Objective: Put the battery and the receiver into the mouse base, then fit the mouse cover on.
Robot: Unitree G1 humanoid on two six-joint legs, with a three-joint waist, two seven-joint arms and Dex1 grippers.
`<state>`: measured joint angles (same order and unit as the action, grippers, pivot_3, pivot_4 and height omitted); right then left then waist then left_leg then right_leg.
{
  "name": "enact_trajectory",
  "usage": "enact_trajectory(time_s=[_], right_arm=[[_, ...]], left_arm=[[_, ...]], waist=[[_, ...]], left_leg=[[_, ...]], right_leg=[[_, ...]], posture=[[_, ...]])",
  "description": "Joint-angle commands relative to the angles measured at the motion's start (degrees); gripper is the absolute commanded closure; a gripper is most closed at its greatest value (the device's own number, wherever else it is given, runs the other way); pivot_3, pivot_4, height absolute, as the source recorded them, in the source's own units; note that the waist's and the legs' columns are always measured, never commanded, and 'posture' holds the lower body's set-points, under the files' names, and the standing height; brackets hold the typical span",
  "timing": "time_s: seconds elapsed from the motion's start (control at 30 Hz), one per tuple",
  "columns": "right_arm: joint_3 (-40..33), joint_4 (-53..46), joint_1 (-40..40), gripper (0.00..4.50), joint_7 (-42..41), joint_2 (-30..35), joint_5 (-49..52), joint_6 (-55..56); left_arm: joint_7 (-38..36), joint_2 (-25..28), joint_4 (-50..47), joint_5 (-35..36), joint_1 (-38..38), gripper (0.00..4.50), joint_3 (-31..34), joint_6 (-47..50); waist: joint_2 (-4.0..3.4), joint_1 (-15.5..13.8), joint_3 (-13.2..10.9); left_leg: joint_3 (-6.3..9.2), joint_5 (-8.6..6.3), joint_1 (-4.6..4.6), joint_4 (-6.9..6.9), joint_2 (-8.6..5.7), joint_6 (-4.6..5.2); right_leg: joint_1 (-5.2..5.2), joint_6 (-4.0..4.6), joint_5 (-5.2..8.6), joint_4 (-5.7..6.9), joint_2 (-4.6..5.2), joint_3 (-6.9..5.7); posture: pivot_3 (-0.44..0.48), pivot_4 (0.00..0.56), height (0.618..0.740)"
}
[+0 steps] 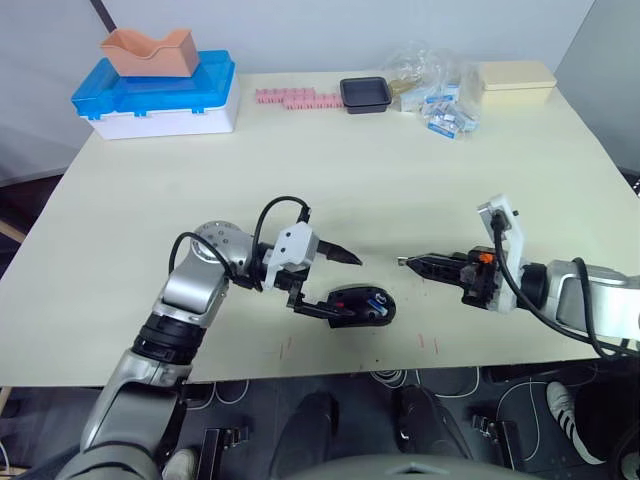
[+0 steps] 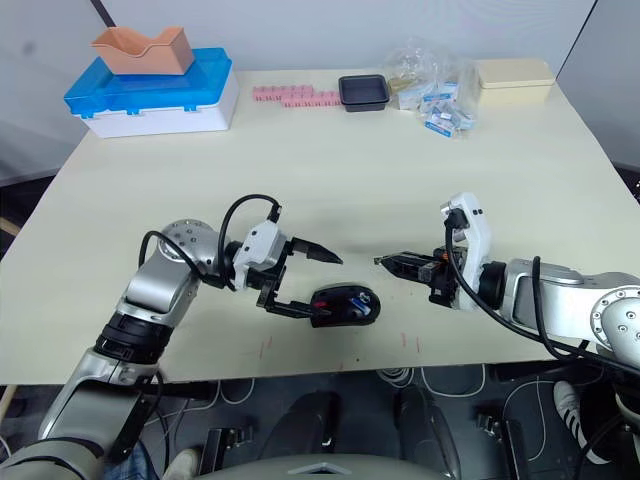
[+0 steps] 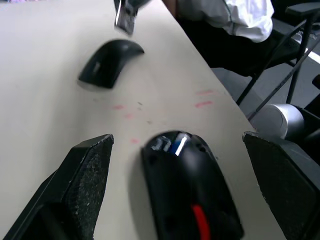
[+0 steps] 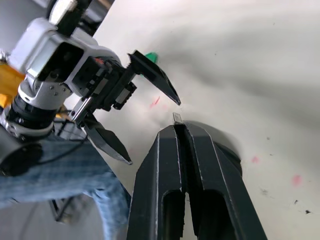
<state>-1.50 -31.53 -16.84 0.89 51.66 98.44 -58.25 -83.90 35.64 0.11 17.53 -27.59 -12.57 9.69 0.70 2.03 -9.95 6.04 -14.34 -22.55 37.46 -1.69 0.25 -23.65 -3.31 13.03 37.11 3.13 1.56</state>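
Between wide-spread left jaws (image 1: 343, 283), glossy black rounded mouse base (image 1: 362, 305) with blue-tipped battery (image 3: 176, 146); right jaws (image 1: 404, 262) pinched on a small metal piece (image 4: 177, 118).

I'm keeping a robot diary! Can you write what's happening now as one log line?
left end effector: open around black red-marked mouse base | battery: in base | right end effector: shut on small metal piece | glossy black mouse cover: on table

Glossy black plastic mouse base (image 1: 362, 305) rests on a smooth matt table (image 1: 400, 170).
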Motion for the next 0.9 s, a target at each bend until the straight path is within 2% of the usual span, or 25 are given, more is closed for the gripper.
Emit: enact_trajectory(time_s=[0.03, 0.3, 0.43, 0.73, 0.9], right_arm=[[-3.17, -3.52, 1.32, 4.5, -9.41, 2.03, -7.97, 1.03], [-3.24, -7.18, 11.1, 4.5, -25.99, 3.84, -30.19, 8.67], [-3.89, -7.89, 16.31, 4.5, -32.17, 0.88, -39.5, 16.56], [-2.5, -6.47, 24.27, 4.5, -41.18, -1.79, -58.35, 31.57], [-3.6, -6.21, 24.81, 4.5, -41.89, -3.25, -61.2, 32.83]], left_arm=[[2.04, 0.05, -1.87, -0.96, 1.53, 0.09, -0.47, -0.74], [6.33, -1.87, -0.57, -4.24, 4.38, 0.09, -2.98, -2.87], [8.22, -3.29, 0.81, -5.92, 4.09, 0.09, -4.18, -4.17], [9.13, -6.33, 7.52, -9.41, 1.87, 0.09, -6.78, -8.63], [8.91, -7.88, 10.21, -9.91, 0.83, 0.09, -7.27, -10.0]], waist=[[0.01, -0.12, 0.0], [0.01, -0.78, 0.0], [0.02, -1.22, 0.01], [0.03, -1.32, 0.01], [0.03, -1.24, 0.01]], left_leg=[[0.01, 0.0, 0.0, 0.0, 0.0, 0.0], [-0.01, 0.0, -0.01, 0.02, -0.02, 0.0], [-0.04, 0.0, 0.02, 0.04, -0.03, -0.01], [-0.06, 0.01, 0.07, 0.1, -0.07, -0.01], [-0.08, 0.01, 0.06, 0.15, -0.08, -0.02]], right_leg=[[0.0, 0.0, 0.0, 0.0, 0.0, -0.01], [0.0, -0.01, 0.0, -0.01, 0.0, -0.01], [0.01, -0.02, -0.01, 0.0, 0.0, 0.0], [0.04, -0.01, -0.03, 0.03, -0.01, -0.01], [0.05, -0.01, -0.03, 0.05, -0.01, -0.01]], posture=[[0.0, 0.15, 0.74], [0.0, 0.15, 0.74], [0.0, 0.15, 0.74], [0.0, 0.15, 0.74], [0.0, 0.15, 0.74]])
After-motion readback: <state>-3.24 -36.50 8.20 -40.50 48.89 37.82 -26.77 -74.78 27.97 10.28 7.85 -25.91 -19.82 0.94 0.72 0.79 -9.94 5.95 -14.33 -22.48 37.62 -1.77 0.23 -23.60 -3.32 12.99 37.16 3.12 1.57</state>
